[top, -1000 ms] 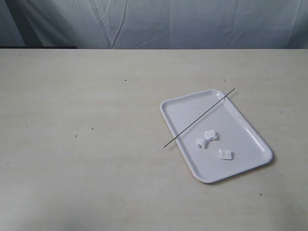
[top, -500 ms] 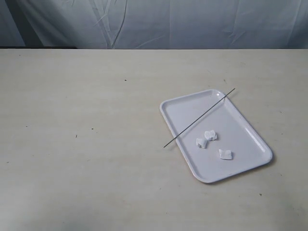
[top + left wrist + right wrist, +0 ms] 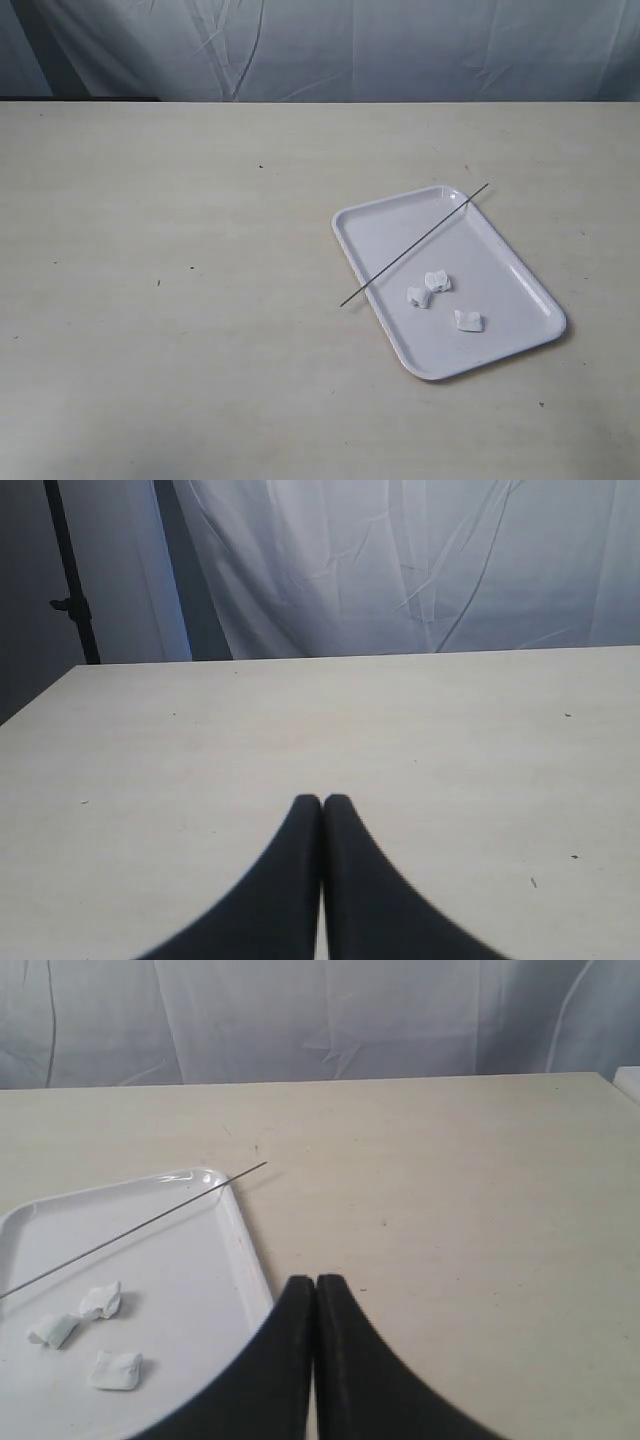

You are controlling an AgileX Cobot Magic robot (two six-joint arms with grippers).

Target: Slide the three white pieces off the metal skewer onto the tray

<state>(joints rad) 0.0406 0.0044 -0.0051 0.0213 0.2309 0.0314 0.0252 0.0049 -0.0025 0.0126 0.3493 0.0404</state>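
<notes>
Left gripper: the black two-fingered left gripper point(image 3: 322, 802) is clenched, its fingers pressed flat together with nothing between them. Only bare bench lies ahead of it.
Right gripper: the black two-fingered right gripper point(image 3: 315, 1280) is clenched in the same way and grasps nothing. One long side of the tray lies just ahead of its tips.
Bench: a pale cream matte bench point(image 3: 180, 300) with a few small dark specks carries everything.
Tray: the flat rectangular glossy white plastic tray point(image 3: 500, 270) point(image 3: 180, 1260), with rounded corners and a low rim, lies on the right part of the bench in the exterior view, turned at an angle to the bench edge.
Nearest piece: one small soft white lump point(image 3: 468, 320) point(image 3: 117, 1370) lies alone on the tray floor, toward the near end.
Pair of pieces: two more small soft white lumps point(image 3: 419, 296) point(image 3: 437, 281) lie close together nearer the tray's middle. All three white pieces are loose on the tray and apart from the skewer.
Skewer: the thin straight dark grey metal skewer point(image 3: 414, 244) point(image 3: 133, 1230) lies diagonally across the tray, beyond the pieces. One end juts past the left long rim over the bench, and the other passes over the far corner.
Backdrop: a wrinkled white cloth point(image 3: 400, 50) hangs behind the bench's far edge.
</notes>
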